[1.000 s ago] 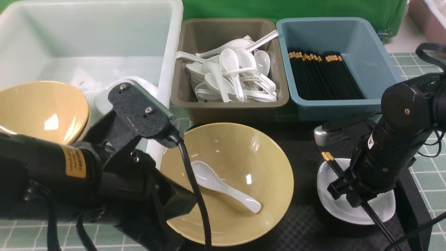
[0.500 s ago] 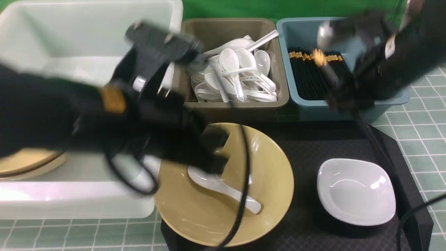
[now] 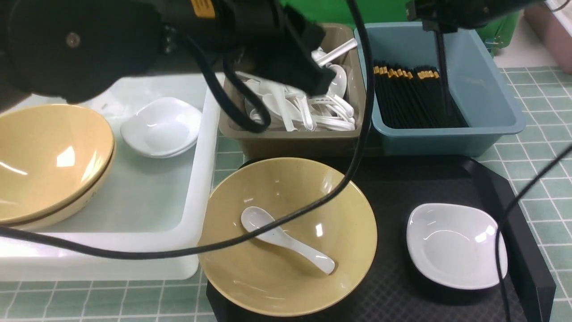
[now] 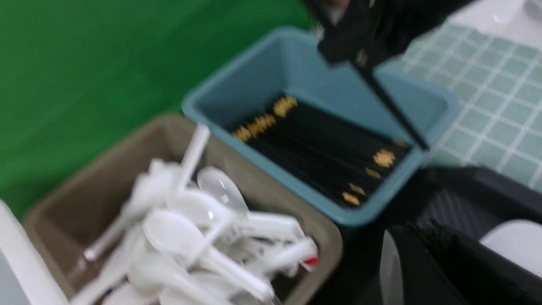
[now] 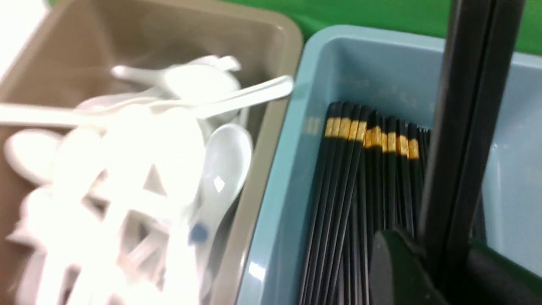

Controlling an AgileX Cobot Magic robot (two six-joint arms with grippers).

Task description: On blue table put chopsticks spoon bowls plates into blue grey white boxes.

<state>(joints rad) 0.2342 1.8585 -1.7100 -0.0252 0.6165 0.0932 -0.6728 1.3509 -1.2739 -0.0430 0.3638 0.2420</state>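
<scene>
On the black tray (image 3: pixel 424 179) sits a tan bowl (image 3: pixel 330 201) with one white spoon (image 3: pixel 286 241) lying in it; a white plate (image 3: pixel 456 246) rests on the tray's right part. Left of the tray, the white box (image 3: pixel 203 147) holds two stacked bowls (image 3: pixel 49 156) and two stacked plates (image 3: pixel 161 127).

Just beyond the tray stands the grey box (image 3: pixel 295 141), heaped with spoons (image 3: pixel 313 116). The left gripper (image 3: pixel 313 76) hangs over it, jaws pressed together.

Beyond the tray's right part, the blue box (image 3: pixel 447 138) carries bundled chopsticks (image 3: pixel 406 98) laid flat. Above it the right gripper (image 3: pixel 435 24) pinches the held chopsticks (image 3: pixel 442 67), tips down inside the box.

The blue table (image 3: pixel 545 170) spreads around the tray, and a green backdrop (image 3: pixel 384 11) rises beyond it.
</scene>
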